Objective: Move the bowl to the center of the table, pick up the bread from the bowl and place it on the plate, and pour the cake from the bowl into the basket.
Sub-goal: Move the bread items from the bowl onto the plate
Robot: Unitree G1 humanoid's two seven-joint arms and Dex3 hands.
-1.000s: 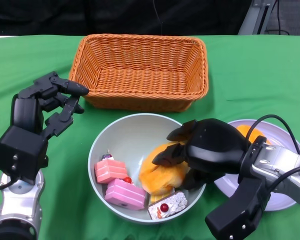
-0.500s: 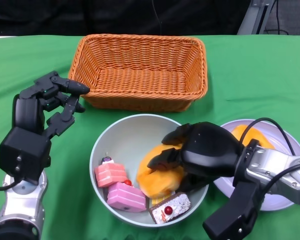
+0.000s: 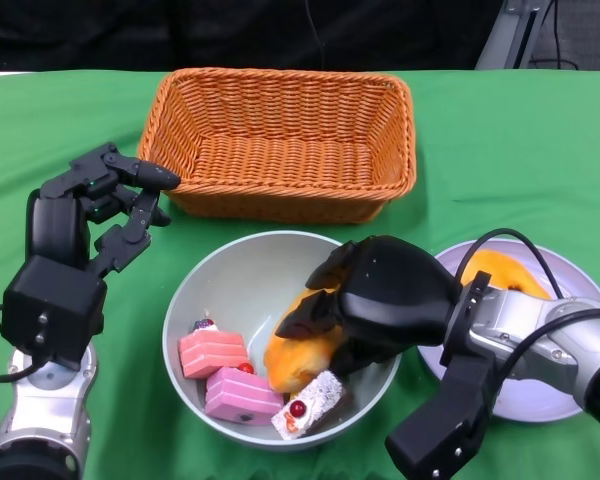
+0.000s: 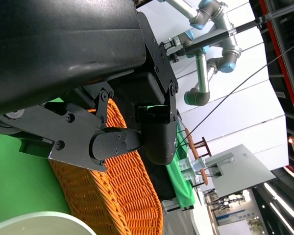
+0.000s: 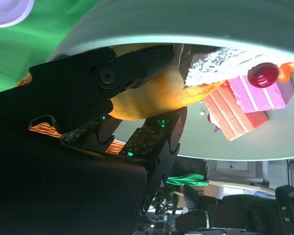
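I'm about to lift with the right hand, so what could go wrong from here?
1. The right hand grips the bread with the white cake slice touching it, so the slice may be dragged along.
2. The bowl might tip or slide as the hand lifts.
3. The plate already holds another orange piece, leaving less room.

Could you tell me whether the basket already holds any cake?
No, the basket is bare inside; the cakes lie in the bowl.
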